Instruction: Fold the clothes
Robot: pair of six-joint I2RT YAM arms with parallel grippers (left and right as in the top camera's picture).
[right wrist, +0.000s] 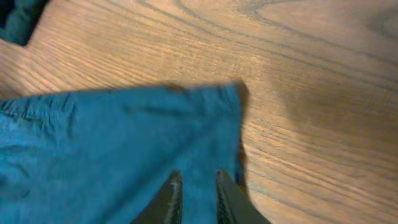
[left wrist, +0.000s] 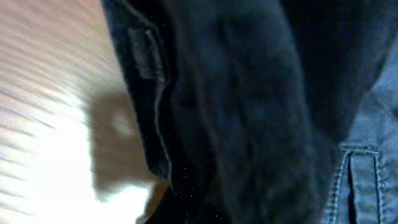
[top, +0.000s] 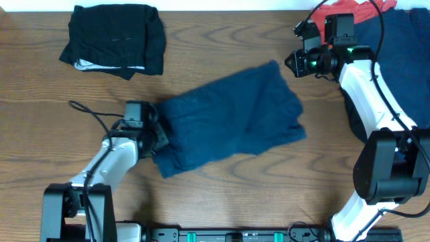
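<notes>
The handled piece of the clothes, a large navy garment, lies spread across the middle of the table. My left gripper sits at its left end, shut on the navy cloth. That dark cloth fills the left wrist view and hides the fingers. My right gripper is at the garment's far right corner. Its fingers stand a narrow gap apart with blue cloth below them.
A folded black garment lies at the back left. A coral red garment and more navy cloth are piled at the back right, behind the right arm. Bare wood lies right of the garment's corner.
</notes>
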